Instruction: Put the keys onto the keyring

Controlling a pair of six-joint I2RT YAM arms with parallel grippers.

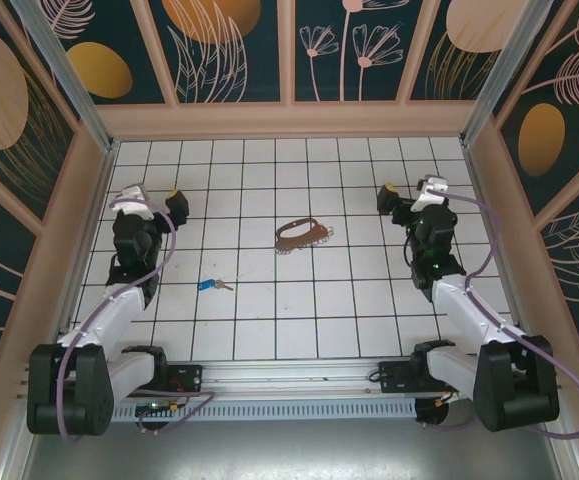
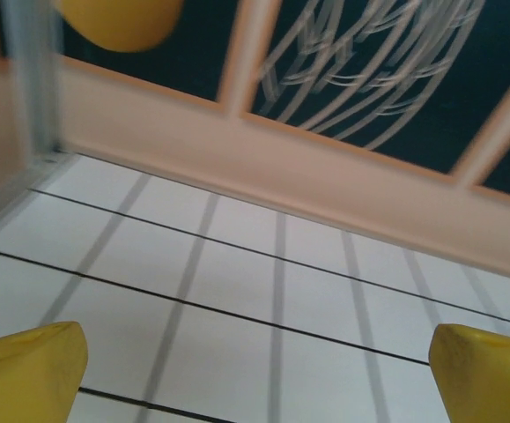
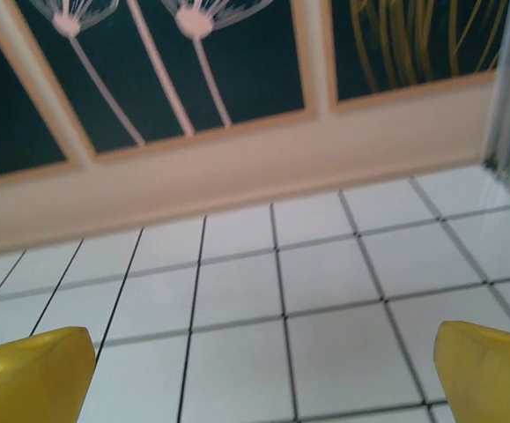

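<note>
The key (image 1: 212,285), silver with a blue head, lies flat on the white tiled floor left of centre, a little right of my left arm. Up and to its right, near the middle of the floor, lies the brown keyring (image 1: 302,236), a strap loop. My left gripper (image 1: 154,200) hangs open at the far left, well behind the key. My right gripper (image 1: 411,192) is open at the far right, to the right of the keyring. In the left wrist view the left gripper (image 2: 259,370) has only bare tiles between its yellow fingertips (image 2: 25,370). The right gripper (image 3: 263,370) shows the same in the right wrist view.
Patterned dark walls with a tan base board (image 1: 289,118) close in the floor at the back and both sides. Metal corner posts (image 1: 64,70) stand at the back corners. Both arm bases sit along the near rail (image 1: 289,375).
</note>
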